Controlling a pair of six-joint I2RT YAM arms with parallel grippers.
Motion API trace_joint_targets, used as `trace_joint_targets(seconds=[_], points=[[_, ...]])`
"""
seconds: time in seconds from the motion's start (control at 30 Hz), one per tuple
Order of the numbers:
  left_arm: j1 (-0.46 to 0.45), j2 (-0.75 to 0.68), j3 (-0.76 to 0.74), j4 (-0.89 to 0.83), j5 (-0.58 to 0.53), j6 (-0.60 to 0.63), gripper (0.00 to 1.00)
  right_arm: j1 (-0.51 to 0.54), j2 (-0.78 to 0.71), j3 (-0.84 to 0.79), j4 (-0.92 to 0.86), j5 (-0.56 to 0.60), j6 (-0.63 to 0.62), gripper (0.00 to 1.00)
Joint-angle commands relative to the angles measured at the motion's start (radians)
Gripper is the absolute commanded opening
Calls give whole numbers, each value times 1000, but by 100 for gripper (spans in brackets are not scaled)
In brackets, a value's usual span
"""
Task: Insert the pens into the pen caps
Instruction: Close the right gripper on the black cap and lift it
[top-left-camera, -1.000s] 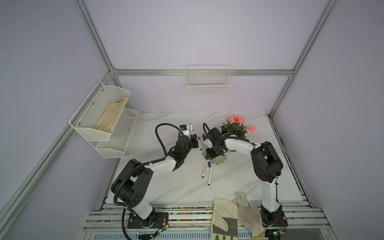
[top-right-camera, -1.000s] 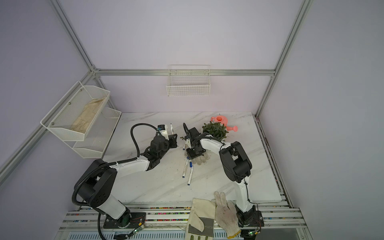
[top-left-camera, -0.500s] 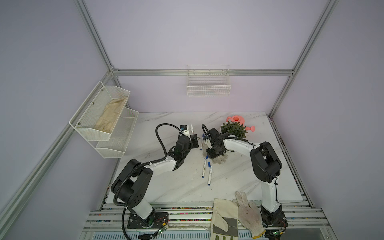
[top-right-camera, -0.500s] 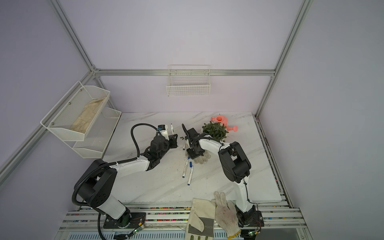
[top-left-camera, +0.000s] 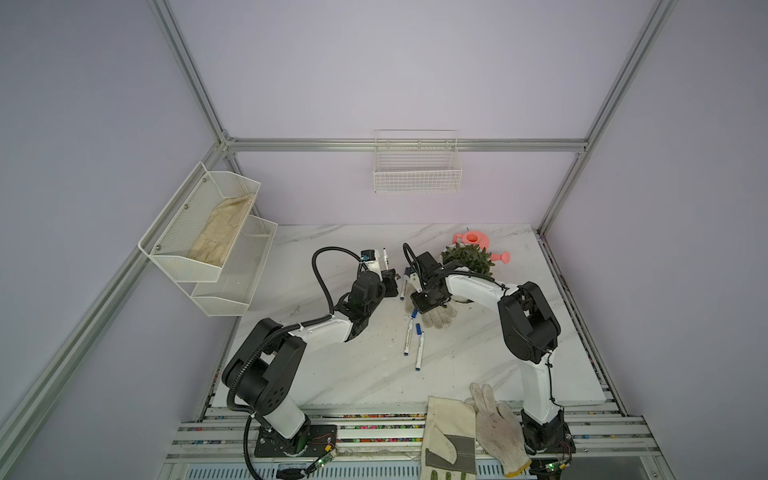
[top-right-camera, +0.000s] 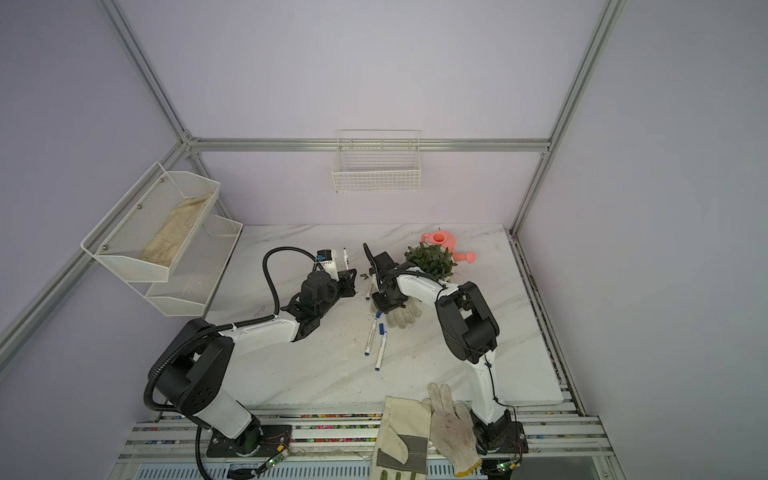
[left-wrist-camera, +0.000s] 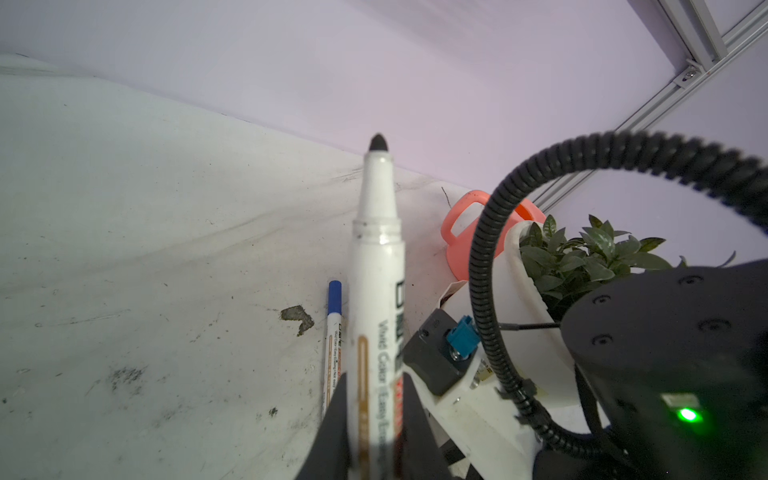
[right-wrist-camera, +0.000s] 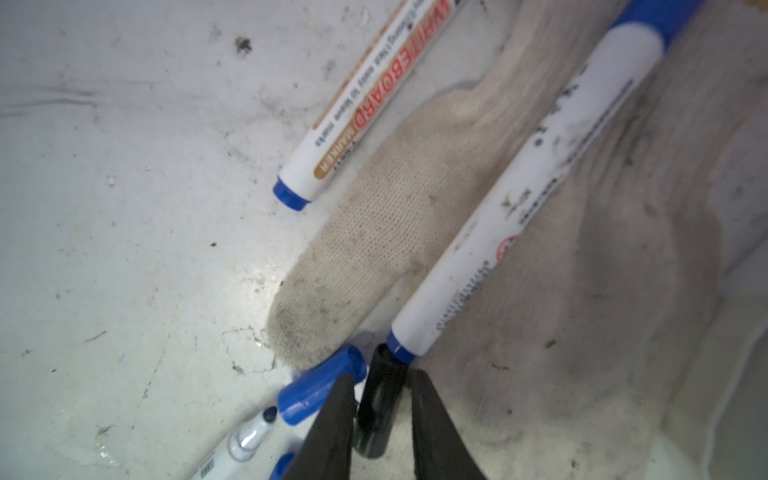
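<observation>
- Black cap (right-wrist-camera: 376, 419) stands between the fingers of my right gripper (right-wrist-camera: 381, 376), low over the marble table (right-wrist-camera: 124, 208). One finger touches its side and the other lies just beside it, so I cannot tell whether I am pinching it or only straddling it.
- At the cap's far end sits the blue end plug of the glove pen (right-wrist-camera: 519, 199), whose barrel runs away from me across the knitted glove (right-wrist-camera: 415, 216).
- Just outside one finger lies a blue cap (right-wrist-camera: 322, 390), on the table near the tip of a glove finger.
- Beside that blue cap is the blue-nibbed pen (right-wrist-camera: 249, 436), uncapped and flat on the table.
- Farther out, the printed pen (right-wrist-camera: 365, 104), marked WHITEBOARD MARKER, lies on bare marble next to the glove, apart from my fingers.
- My left gripper (left-wrist-camera: 372, 399) is clenched on the black-nibbed pen (left-wrist-camera: 376, 266); its uncapped nib points away from my fingers, clear of the table.
- In both top views that pen juts from my left gripper toward the back of the table, near my right wrist but not touching it.
- Toward the front edge, in a top view, a front pen (top-left-camera: 420, 352), blue at both ends, lies on the marble apart from both grippers.
- Behind my right arm stand a potted plant (top-left-camera: 467, 257) and a pink watering can (top-left-camera: 473, 239).
</observation>
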Motion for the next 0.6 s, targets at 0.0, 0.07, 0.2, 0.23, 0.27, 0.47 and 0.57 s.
trace_joint_targets(seconds=[0.0,0.07,0.2,0.23,0.27,0.47,0.57], points=[[0,-16,-5,24,10,-2,0,0,32,0,-27,-9,-1,27],[-1,-17,-7,24,13,-2,0,0,36,1,-26,-9,2,26],[-1,-16,-6,23,21,5,0,0,32,1,-21,-5,2,22],[0,-15,-5,23,23,10,0,-1,27,2,-19,-2,2,19],[-1,-14,-3,22,26,13,0,0,20,4,-15,0,1,17],[-1,4,9,9,81,30,0,-26,-97,16,25,-38,8,9],[-4,14,18,4,121,41,0,-74,-171,22,69,-111,34,8]])
